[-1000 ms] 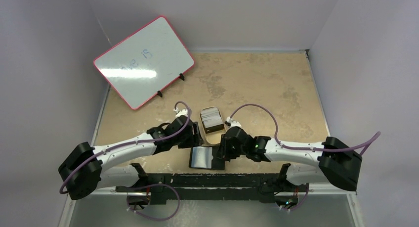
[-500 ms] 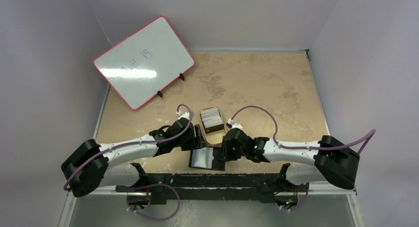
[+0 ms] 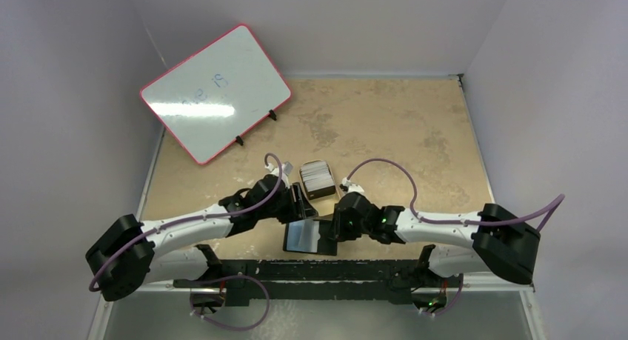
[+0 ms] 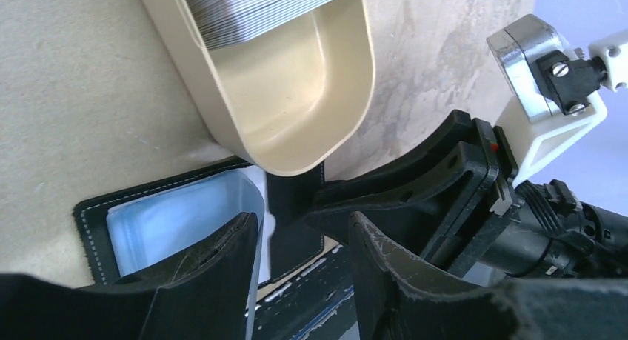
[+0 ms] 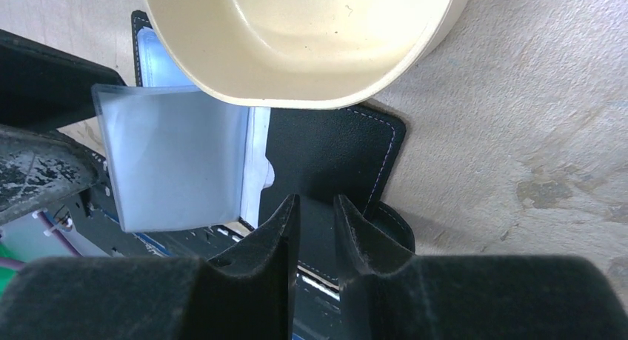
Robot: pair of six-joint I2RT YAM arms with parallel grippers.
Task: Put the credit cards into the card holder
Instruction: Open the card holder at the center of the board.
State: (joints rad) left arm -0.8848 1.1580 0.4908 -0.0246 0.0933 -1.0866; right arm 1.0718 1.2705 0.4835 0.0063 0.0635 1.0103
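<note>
Card holder (image 5: 333, 155) — right end effector (image 5: 316, 204) part open over it, left end effector (image 4: 304, 227) beside.

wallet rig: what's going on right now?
Both arms are at the card holder, which lies open. The right gripper is part open over its black side. The left gripper is open over the side with the clear sleeve, holding nothing that I can see. The cards are stacked in the tan tin, which overlaps the holder's far edge. None is visibly in the holder yet.
</note>
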